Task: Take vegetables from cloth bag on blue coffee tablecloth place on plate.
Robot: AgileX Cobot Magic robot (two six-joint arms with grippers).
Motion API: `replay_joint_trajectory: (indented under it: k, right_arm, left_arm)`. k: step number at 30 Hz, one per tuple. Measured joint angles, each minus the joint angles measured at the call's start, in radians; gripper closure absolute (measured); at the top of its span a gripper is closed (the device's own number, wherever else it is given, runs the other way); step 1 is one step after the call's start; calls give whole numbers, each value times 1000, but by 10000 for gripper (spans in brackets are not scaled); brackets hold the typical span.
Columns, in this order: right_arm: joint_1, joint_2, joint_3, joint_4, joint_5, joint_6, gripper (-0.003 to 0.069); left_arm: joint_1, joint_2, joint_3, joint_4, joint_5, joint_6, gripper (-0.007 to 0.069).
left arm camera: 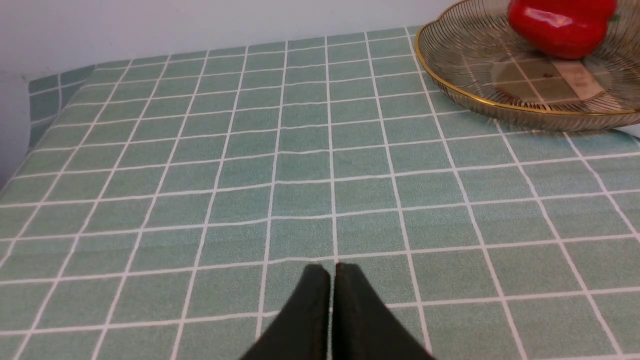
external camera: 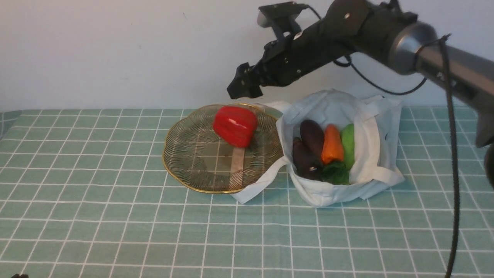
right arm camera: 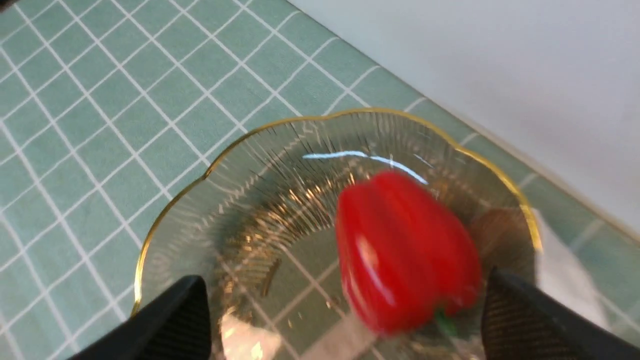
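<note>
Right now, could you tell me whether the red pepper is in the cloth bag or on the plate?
On the plate: the red pepper lies inside its gold rim, apart from the cloth bag.

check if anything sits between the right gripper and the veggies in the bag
Nothing visible does. The right gripper hangs open above the plate; the vegetables lie exposed in the cloth bag's open mouth.

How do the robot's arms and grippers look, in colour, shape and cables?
The right arm is matte black with a silver-grey cylindrical joint and loose black cables. The left gripper has two black, tapered fingers.
</note>
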Motion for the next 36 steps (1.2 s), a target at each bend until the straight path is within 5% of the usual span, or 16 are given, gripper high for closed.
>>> replay_joint_trajectory:
  k: [5, 15, 25, 33, 36]
  right_arm:
    - [-33, -124, -131, -138, 193, 146, 118]
    - [-41, -531, -132, -506, 241, 371, 634]
    - [-41, -1204, 447, -534, 237, 405, 673]
    - [-41, -1817, 1320, -393, -363, 299, 673]
    - [-41, -1858, 1504, -338, -428, 262, 673]
  left_arm:
    - [0, 0, 0, 0, 0, 0, 629]
    - [0, 0, 0, 0, 0, 3, 629]
    - [0, 0, 0, 0, 0, 3, 629]
    - [0, 0, 0, 0, 0, 3, 629]
    - [0, 0, 0, 0, 0, 3, 629]
